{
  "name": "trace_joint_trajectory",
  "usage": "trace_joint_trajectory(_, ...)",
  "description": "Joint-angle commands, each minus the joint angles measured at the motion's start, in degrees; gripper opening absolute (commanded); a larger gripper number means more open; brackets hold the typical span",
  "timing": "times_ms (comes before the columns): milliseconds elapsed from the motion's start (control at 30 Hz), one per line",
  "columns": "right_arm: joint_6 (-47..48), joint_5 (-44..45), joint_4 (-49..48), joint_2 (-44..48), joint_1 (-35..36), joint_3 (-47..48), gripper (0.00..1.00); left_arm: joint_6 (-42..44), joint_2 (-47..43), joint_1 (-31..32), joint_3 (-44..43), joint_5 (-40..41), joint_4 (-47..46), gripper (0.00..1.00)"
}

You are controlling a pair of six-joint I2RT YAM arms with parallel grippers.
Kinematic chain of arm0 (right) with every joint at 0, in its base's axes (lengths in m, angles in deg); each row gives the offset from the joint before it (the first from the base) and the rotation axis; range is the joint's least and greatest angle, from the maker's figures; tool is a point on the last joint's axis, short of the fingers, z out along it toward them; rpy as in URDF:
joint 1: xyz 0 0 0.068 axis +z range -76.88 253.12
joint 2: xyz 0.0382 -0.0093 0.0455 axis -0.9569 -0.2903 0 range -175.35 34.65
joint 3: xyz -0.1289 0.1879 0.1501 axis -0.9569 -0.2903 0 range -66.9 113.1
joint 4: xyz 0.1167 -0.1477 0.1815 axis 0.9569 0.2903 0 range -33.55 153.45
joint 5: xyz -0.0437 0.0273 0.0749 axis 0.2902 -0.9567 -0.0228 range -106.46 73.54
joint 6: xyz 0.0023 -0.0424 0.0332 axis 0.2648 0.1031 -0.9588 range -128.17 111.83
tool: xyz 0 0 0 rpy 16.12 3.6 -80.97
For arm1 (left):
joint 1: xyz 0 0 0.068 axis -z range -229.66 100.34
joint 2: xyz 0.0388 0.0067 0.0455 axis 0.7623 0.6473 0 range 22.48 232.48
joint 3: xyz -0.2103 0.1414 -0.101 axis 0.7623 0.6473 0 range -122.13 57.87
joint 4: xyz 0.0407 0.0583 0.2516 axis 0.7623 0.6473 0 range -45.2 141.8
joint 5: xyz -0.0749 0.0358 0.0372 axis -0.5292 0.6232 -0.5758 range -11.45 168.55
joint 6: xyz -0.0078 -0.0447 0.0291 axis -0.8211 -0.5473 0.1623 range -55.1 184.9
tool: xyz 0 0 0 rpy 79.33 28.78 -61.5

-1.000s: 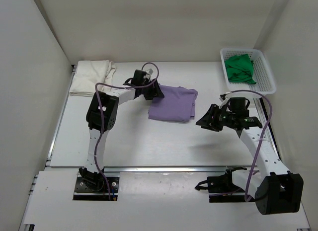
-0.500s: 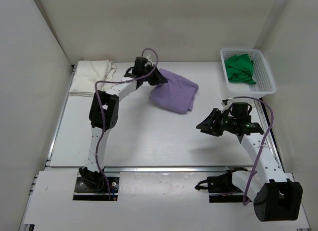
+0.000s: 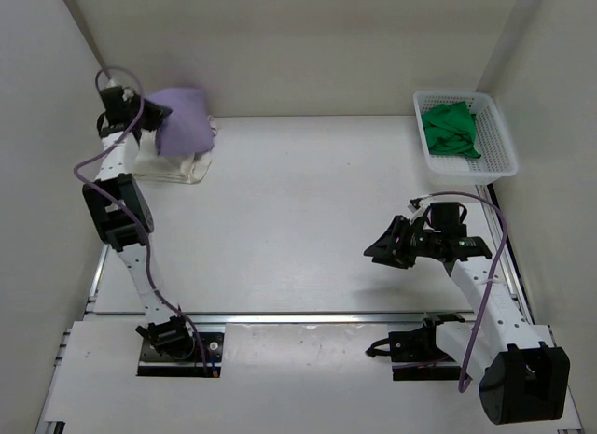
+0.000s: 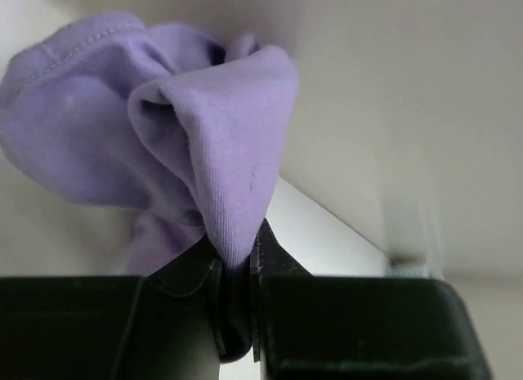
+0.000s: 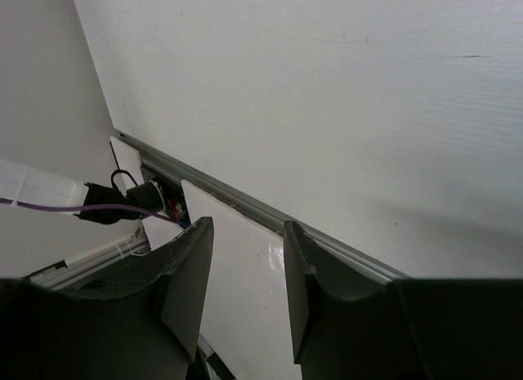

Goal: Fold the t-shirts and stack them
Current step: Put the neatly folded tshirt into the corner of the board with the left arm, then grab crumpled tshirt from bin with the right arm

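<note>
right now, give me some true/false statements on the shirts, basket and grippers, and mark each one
1. The left gripper is shut on the purple shirt. True.
2. The purple shirt is held over the cream shirt. True.
3. The green shirt lies on the cream shirt. False: it lies in the basket.
4. The right gripper holds a shirt. False: its jaws are open with nothing between them.
</note>
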Motion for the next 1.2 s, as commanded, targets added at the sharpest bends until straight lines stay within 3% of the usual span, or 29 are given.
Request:
trace_joint_trajectory(0,0.75,-2.40,-1.03,0.61,0.76,1.18,0.37,-4.67,-9.19,-2.74,17.05,3.75,-2.82,0.07)
trace_joint_trajectory(67,0.66,-3.01,-0.86,0.70,0.85,1.28,0.37,-8.26,-13.67,-5.91,27.76,6.93,-7.13,0.14)
trace_joint_trajectory(100,0.23,-3.37,-0.68,1.22,1.11,1.01,0.37,-10.72,-16.31,-7.58,34.88,7.20,-11.67,0.22)
trace_joint_trajectory(200,0.05,-3.81,0.02,2.71,0.32,-0.13,0.38,-13.82,-21.85,-11.45,43.80,8.34,-16.37,0.40)
trace_joint_trajectory(267,0.48,-4.24,-0.32,3.42,0.23,-1.35,0.39,-12.51,-23.80,-12.60,44.98,11.14,-13.50,0.65)
trace_joint_trajectory(300,0.23,-4.34,-0.33,3.42,0.14,-1.10,0.40,-11.38,-25.11,-12.61,45.15,11.16,-12.87,0.69)
trace_joint_trajectory(333,0.40,-4.25,-0.33,3.51,0.32,-1.10,0.42,-10.06,-26.26,-13.21,44.54,12.98,-9.38,0.88)
trace_joint_trajectory(367,0.75,-4.68,-0.59,3.60,0.84,-1.01,0.44,-9.52,-26.62,-13.05,44.36,14.22,-7.69,0.99)
trace_joint_trajectory(533,1.63,-2.76,0.11,3.25,1.46,-0.92,0.64,-6.89,-30.39,-12.09,41.38,18.97,0.12,0.99)
trace_joint_trajectory(567,2.33,-2.49,0.72,2.64,1.81,-0.57,0.64,-7.06,-31.27,-11.56,40.85,20.63,1.89,0.99)
trace_joint_trajectory(600,3.38,-1.10,1.95,2.20,2.07,-0.31,0.72,-6.71,-31.89,-10.33,40.58,21.26,3.03,0.99)
trace_joint_trajectory(667,4.69,1.36,3.18,0.97,3.21,0.48,0.72,-5.13,-33.64,-7.53,39.97,21.87,3.66,0.98)
trace_joint_trajectory(700,5.49,3.55,4.06,0.18,4.35,1.53,0.70,-4.52,-34.43,-4.98,40.49,20.83,3.31,0.99)
trace_joint_trajectory(733,6.54,4.96,4.85,-0.61,5.93,3.02,0.56,-4.25,-34.79,-3.65,40.23,21.00,3.83,0.98)
trace_joint_trajectory(800,7.52,11.80,6.09,-2.71,9.17,6.09,0.08,-2.41,-36.81,3.09,39.61,21.70,4.89,0.98)
trace_joint_trajectory(833,7.43,13.23,7.22,-4.64,11.37,8.02,0.00,-1.62,-37.42,4.87,39.70,21.88,5.67,0.99)
trace_joint_trajectory(933,7.52,22.78,8.90,-8.78,17.70,13.91,0.00,2.51,-40.76,16.18,41.10,22.49,7.78,0.99)
trace_joint_trajectory(1033,3.58,28.87,9.08,-11.77,22.80,18.84,0.00,6.64,-42.26,23.67,42.25,22.83,11.81,0.98)
trace_joint_trajectory(1100,4.34,26.71,5.94,-13.27,23.78,20.34,0.00,8.22,-43.84,27.01,44.61,21.54,13.41,0.99)
trace_joint_trajectory(1167,13.01,19.68,2.07,-13.62,22.48,20.26,0.00,9.20,-45.16,28.79,46.63,18.47,16.04,0.99)
